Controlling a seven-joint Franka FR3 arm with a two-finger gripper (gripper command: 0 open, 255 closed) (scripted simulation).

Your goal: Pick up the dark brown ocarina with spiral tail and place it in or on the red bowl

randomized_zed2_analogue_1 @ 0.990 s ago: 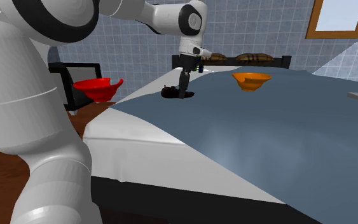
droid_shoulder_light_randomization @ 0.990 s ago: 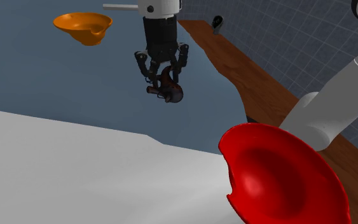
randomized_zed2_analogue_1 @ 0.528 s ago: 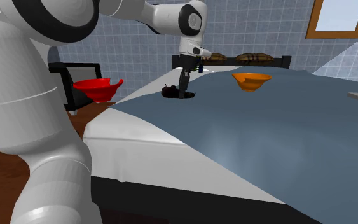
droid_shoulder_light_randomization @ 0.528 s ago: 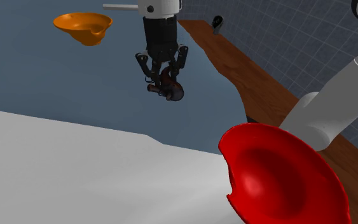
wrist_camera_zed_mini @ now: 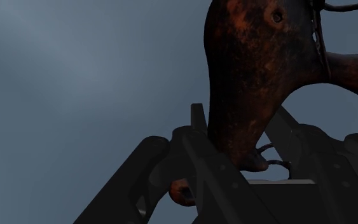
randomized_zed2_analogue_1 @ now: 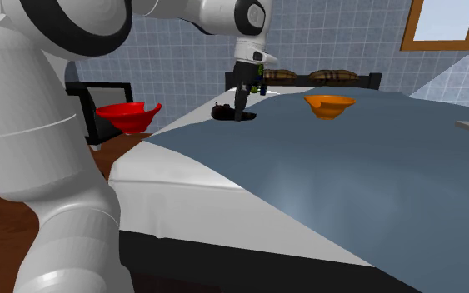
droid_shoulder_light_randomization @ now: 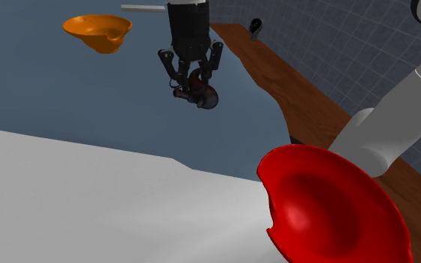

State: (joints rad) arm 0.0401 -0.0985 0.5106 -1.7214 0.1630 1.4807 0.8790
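The dark brown ocarina (droid_shoulder_light_randomization: pixel 201 96) hangs clamped in my black gripper (droid_shoulder_light_randomization: pixel 195 88), a little above the blue-grey bed surface (droid_shoulder_light_randomization: pixel 89 104). From the second exterior view the ocarina (randomized_zed2_analogue_1: pixel 223 112) juts out sideways from the gripper (randomized_zed2_analogue_1: pixel 239 111). Up close in the wrist view, the rusty-brown ocarina body (wrist_camera_zed_mini: pixel 254 70) stands between the fingers (wrist_camera_zed_mini: pixel 203 172). The red bowl (droid_shoulder_light_randomization: pixel 328 205) sits tilted in the shoulder view's lower right, nearer the camera than the gripper; it is the red bowl (randomized_zed2_analogue_1: pixel 129 116) on the second exterior view's left.
An orange bowl (droid_shoulder_light_randomization: pixel 96 31) rests on the bed at the shoulder view's upper left. A brown wooden floor (droid_shoulder_light_randomization: pixel 291 90) runs along the tiled wall. White sheet (droid_shoulder_light_randomization: pixel 89 202) covers the near part of the bed. My own arm (randomized_zed2_analogue_1: pixel 49 158) bulks large in the second exterior view.
The gripper has risen with the ocarina clamped in it, lifting it off the bed surface. The bowls have stayed put.
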